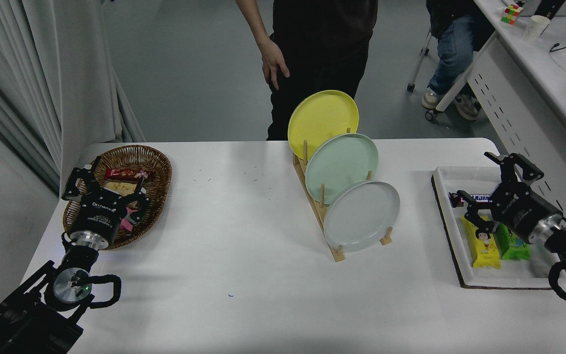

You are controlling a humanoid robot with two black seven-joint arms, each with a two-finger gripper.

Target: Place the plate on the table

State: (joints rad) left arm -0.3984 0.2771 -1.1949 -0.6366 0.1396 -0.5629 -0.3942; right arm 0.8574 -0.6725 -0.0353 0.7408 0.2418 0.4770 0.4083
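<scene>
The pale grey plate (361, 216) stands on edge in the nearest slot of a wooden rack (334, 250), behind it a mint-green plate (342, 167) and a yellow plate (322, 120). The rack stands on the white table (243, 246), right of its middle. My right gripper (479, 189) is open over the white tray at the right, well apart from the grey plate, with nothing between its fingers. My left gripper (103, 182) stays parked at the lower left, open, over the basket's near rim.
A wicker basket (157, 167) with snack packs sits at the left. The white tray (445, 177) at the right holds a chocolate bar, a yellow pack (482, 243) and a green pack. A person (312, 54) stands behind the rack at the far edge.
</scene>
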